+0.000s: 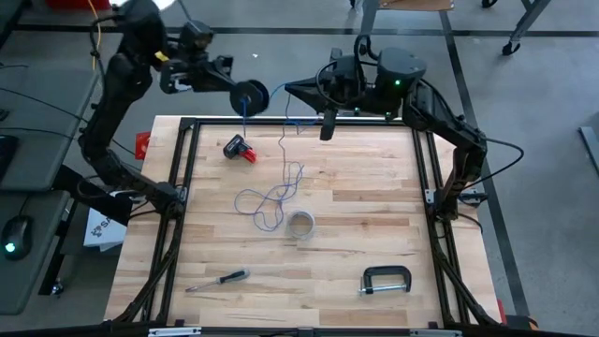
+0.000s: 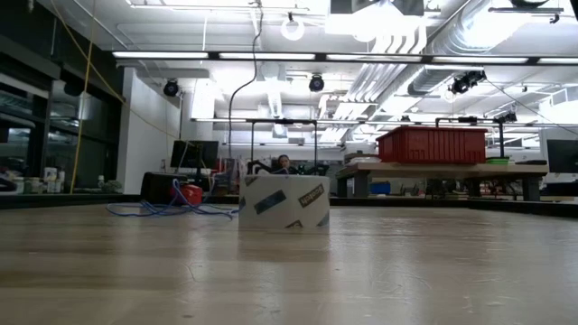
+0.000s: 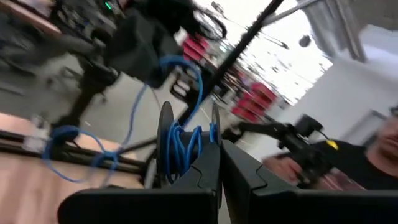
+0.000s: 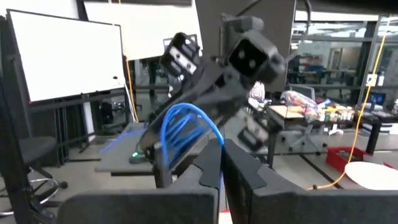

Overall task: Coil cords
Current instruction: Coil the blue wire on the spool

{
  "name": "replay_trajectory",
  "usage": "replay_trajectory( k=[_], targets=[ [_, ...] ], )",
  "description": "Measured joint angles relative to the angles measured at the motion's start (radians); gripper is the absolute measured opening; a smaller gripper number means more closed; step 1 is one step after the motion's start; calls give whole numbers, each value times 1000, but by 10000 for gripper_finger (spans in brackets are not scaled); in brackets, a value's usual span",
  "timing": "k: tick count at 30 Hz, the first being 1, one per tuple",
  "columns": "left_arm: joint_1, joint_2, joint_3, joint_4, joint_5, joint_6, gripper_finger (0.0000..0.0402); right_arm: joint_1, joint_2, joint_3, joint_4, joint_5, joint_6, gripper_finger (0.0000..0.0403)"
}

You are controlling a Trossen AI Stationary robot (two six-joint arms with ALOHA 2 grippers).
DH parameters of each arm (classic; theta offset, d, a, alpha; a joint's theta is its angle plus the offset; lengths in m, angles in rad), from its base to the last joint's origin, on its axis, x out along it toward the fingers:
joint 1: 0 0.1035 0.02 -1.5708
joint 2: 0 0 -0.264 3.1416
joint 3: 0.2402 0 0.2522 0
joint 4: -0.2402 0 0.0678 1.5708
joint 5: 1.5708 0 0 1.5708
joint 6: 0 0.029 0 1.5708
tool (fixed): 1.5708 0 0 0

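I've got the left gripper (image 1: 245, 96) fingers clamped on the black spool (image 1: 251, 95); thin blue cord (image 1: 273, 201) trails down to the counter (image 1: 374, 206), right gripper (image 1: 290, 91) pinched nearby.

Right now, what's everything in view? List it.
blue cord: 1, blue, partly wound on spool, rest looped loose mid-table
spool: 1, dark, above the table's far edge
tape roll: 1, pale, table centre
screwdriver: 1, dark handle, near-left
C-clamp: 1, black, near-right
red-black object: 1, far-left; cannot identify
left gripper: shut, at the spool
right gripper: shut, beside the spool
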Motion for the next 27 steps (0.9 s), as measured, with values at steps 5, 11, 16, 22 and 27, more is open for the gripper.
replay_trajectory(
  k=[5,11,16,22,27],
  targets=[
    [-85,50,0,1,49,0,0,-5,0,0,20,0,-7,0],
    [-186,114,0,9,65,3,0,-11,0,0,53,-4,-7,0],
    [-253,167,0,138,63,-35,0,-11,1,0,68,-15,14,0],
    [-303,222,0,328,57,-108,0,-10,8,-1,68,-67,61,0],
    [-318,238,0,629,45,-202,0,-11,6,0,60,-92,105,0]
  ],
)
